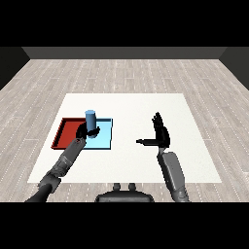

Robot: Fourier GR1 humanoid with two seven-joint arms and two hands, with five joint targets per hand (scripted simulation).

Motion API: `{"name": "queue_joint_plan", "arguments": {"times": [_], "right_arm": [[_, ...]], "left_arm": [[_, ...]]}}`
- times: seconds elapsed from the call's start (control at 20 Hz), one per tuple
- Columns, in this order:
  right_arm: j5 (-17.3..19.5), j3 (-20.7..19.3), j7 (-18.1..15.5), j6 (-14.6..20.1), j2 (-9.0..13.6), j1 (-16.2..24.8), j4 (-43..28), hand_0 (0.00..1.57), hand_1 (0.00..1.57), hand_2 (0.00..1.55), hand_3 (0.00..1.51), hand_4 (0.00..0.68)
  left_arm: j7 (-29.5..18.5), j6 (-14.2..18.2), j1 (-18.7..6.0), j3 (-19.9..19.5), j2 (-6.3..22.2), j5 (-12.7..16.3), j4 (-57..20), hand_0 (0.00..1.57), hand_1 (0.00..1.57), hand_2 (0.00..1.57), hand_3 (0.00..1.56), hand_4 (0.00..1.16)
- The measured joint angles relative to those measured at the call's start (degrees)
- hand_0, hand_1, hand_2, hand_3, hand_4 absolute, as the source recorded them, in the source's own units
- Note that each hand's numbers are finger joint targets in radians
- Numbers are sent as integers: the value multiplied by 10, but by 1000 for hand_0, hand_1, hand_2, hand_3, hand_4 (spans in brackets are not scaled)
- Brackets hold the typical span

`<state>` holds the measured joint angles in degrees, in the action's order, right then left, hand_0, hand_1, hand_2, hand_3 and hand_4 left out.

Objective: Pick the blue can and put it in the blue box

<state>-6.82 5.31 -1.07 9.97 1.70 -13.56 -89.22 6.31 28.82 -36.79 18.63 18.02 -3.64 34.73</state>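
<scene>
The blue can (90,118) stands upright over the blue tray (105,141), the left hand (86,131) curled round its lower part, so only releasing seems left, while the right hand (161,133) hangs open above the bench (194,160).

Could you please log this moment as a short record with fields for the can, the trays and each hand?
blue can: upright, over the light blue tray, held by the left hand
left hand: fingers curled round the can's lower part
right hand: open, fingers straight, over bare table, holding nothing
light blue tray: on the white table, right of the red tray
red tray: beside the blue one, nothing visible in it
</scene>
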Motion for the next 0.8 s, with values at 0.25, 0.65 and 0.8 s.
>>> {"name": "queue_joint_plan", "arguments": {"times": [0.25, 0.65, 0.8], "right_arm": [[-15, -23, -23, -13, 6, 7, 33, 0, 0, 0, 0, 0], [-28, -54, -40, -25, 15, -18, 96, 0, 0, 0, 0, 0], [-33, -60, -49, -28, 15, -13, 101, 0, 0, 0, 0, 0]], "left_arm": [[53, -9, -63, 15, -29, -41, -127, 1205, 1205, 1032, 0, 798], [106, -68, -120, -2, -71, -44, -256, 1463, 1463, 1338, 131, 621], [103, -142, -126, 0, -82, -45, -276, 0, 0, 0, 0, 694]]}}
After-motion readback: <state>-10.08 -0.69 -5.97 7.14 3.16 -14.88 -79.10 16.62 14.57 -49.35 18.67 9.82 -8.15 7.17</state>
